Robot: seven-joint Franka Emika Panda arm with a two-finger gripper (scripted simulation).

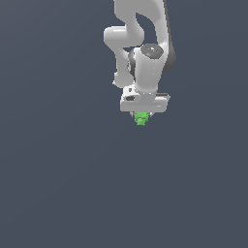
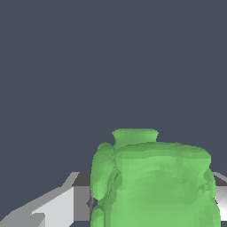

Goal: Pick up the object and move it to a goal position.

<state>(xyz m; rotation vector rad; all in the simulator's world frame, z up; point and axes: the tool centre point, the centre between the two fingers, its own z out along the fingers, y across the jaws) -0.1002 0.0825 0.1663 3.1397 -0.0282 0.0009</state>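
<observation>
The object (image 1: 141, 118) is a small bright green lumpy item sticking out just below the white hand of my arm, in the middle of the exterior view. My gripper (image 1: 141, 116) is shut on it; the fingers are mostly hidden behind the hand's wide body. In the wrist view the object (image 2: 155, 181) fills the near part of the picture, wedged between the grey-white fingers (image 2: 57, 206) on either side. Its lower part is out of frame.
A plain dark grey-blue surface (image 1: 58, 184) fills everything around the arm (image 1: 140, 43), with no other objects or edges in sight.
</observation>
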